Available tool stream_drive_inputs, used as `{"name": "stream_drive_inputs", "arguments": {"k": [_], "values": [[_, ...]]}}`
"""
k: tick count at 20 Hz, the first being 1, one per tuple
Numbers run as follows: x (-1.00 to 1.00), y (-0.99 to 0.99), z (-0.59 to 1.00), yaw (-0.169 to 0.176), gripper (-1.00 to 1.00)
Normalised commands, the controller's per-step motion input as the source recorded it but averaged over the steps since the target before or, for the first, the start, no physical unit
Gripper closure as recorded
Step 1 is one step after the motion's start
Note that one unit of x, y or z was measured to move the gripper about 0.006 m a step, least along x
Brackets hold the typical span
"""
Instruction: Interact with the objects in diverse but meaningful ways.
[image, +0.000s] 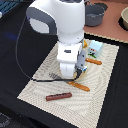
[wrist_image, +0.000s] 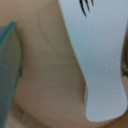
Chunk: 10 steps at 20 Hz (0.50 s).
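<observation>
Near the front edge of the striped mat (image: 35, 85), one brown sausage stick (image: 58, 96) lies — slim, rod-shaped. One pale carton (image: 94, 47), one grey pot (image: 95, 14). Gripper (image: 70, 75) state: part open.

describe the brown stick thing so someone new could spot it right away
Start with the striped beige placemat on the dark table. Near its front edge, in front of the white robot arm, lies the brown sausage stick. Unlike the orange pieces near the gripper, it is dark reddish-brown and lies alone.
</observation>
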Motion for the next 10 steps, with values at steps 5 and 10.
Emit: {"name": "stream_drive_inputs", "arguments": {"k": [5, 10], "values": [[0.27, -0.04, -0.02, 0.0, 1.0], [0.19, 0.07, 0.53, 0.0, 1.0]]}}
